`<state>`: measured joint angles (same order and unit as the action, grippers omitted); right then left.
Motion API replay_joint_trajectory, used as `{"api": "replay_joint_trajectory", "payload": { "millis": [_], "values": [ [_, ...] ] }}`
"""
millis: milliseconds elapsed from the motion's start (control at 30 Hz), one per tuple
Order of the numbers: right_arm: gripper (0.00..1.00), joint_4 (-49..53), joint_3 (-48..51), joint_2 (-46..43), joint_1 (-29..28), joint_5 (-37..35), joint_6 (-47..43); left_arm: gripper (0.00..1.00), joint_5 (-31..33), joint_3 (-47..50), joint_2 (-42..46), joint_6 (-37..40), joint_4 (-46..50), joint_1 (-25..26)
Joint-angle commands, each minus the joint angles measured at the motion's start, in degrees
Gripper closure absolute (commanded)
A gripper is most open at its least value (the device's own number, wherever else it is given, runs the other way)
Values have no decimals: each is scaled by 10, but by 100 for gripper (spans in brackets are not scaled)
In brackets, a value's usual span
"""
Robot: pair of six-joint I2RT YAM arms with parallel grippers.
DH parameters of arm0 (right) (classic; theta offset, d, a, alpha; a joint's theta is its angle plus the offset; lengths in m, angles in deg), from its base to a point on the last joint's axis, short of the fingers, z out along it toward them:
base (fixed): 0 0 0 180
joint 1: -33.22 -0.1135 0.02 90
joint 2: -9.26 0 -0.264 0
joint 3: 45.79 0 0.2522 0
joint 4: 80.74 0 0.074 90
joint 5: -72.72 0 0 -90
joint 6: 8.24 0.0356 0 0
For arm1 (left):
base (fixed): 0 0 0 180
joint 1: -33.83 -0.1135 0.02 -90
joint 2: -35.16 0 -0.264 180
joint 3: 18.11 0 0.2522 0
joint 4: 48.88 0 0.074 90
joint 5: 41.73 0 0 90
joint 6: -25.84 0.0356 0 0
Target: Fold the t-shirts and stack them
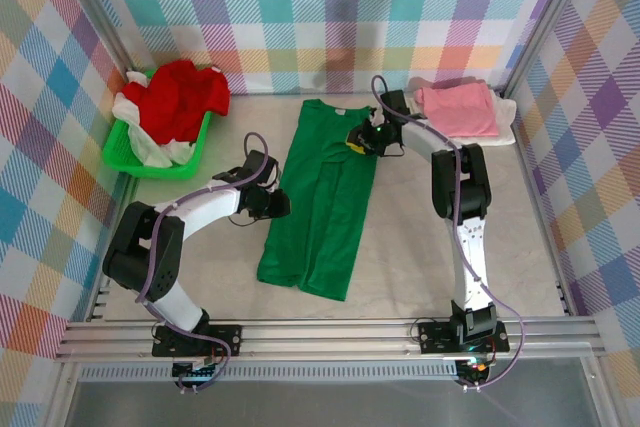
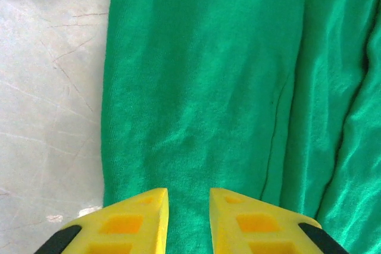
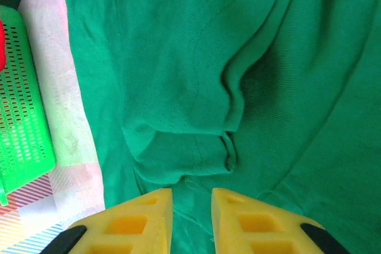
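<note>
Pastel plaid cloth point(image 1: 350, 17) in pink, blue, yellow and green lines the back and both side walls of the work cell, stretched between bare aluminium posts point(image 1: 98, 17) that slant up from the rear corners. The table point(image 1: 540, 237) is pale and faintly marbled; close up, fine hairline veins cross its surface. Ribbed aluminium rails point(image 1: 330, 337) run the full width of its near edge. Light falls soft and even, leaving only faint shadows on the back wall.
</note>
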<state>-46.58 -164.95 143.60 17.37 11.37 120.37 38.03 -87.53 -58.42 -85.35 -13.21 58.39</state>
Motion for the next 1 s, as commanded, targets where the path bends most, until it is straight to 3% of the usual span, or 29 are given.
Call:
{"api": "replay_joint_trajectory", "payload": {
  "millis": [0, 633, 967],
  "values": [
    [76, -22, -6, 12, -4, 13, 10, 75, 7, 12, -5, 6, -7, -4],
    [71, 10, -59, 71, -10, -13, 20, 75, 13, 25, -9, 6, -13, -4],
    [76, 27, -101, 93, -18, -15, 23, 75, 15, 27, -13, 5, -13, -4]
  ]
}}
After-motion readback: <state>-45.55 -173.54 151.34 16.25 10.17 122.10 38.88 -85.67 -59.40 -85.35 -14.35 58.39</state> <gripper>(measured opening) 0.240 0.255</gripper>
